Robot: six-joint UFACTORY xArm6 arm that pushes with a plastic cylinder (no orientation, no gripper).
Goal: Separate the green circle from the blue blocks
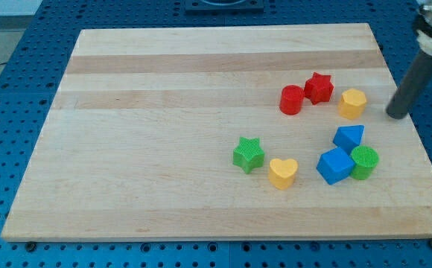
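The green circle (365, 161) stands at the view's lower right, touching the blue cube (334, 165) on its left and sitting just below the blue triangular block (348, 138). My tip (397, 114) is at the board's right edge, up and to the right of these blocks and apart from them. It stands just right of the yellow hexagon (353, 103).
A red cylinder (291, 100) and a red star (319, 87) sit left of the yellow hexagon. A green star (249, 154) and a yellow heart (283, 173) lie left of the blue cube. The wooden board (164, 112) rests on a blue perforated table.
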